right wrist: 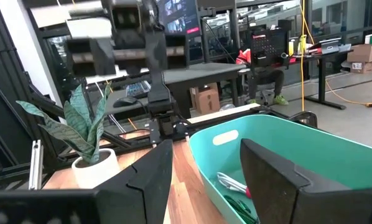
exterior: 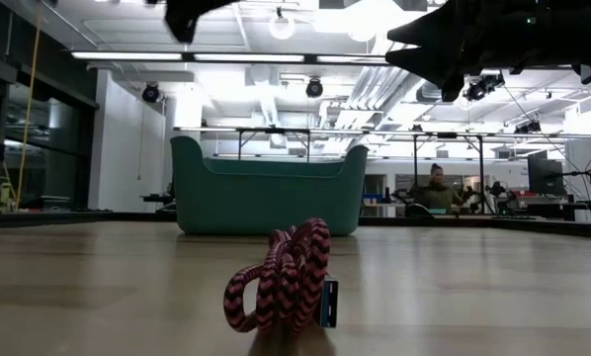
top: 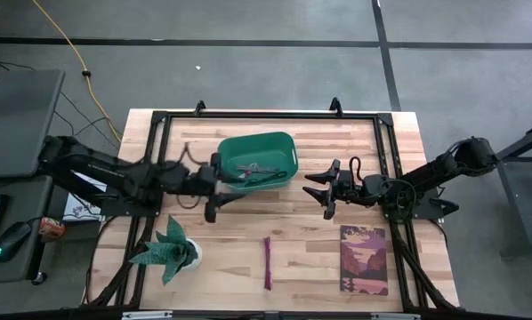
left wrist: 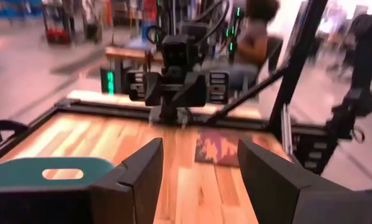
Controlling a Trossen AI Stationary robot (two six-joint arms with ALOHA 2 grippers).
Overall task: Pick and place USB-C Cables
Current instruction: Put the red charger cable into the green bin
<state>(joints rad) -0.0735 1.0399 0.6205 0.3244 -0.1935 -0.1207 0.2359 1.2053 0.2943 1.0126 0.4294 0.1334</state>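
- Dark maroon braided USB-C cable bundle [top: 268, 263] lying alone on the pale wooden table [top: 337, 151] near its front edge, about midway between left and right, long axis running near-to-far.
- In the green plastic bin [top: 258, 161] farther back, other cables [top: 251, 168] already dropped: a white-and-red one [right wrist: 231, 182] and a green one [right wrist: 241, 206] seen from the right wrist.
- Left gripper [top: 211, 188] at the bin's left side, jaws about half open, holding nothing; right gripper [top: 323, 189] just right of the bin, jaws likewise half open and empty.
- Maroon bundle well apart from both, nearer the front than either; roughly between the two, neither plainly closer.
- Likely next: a reach toward the front, fingers set across the bundle's narrow width.
- Low view alone showing the braid's red-and-black weave and a blue-edged plug [exterior: 329, 303]; high view alone giving its place on the table.
- Green leafy plant in a white pot [top: 170, 252] to the left, purple-covered book [top: 365, 260] to the right.
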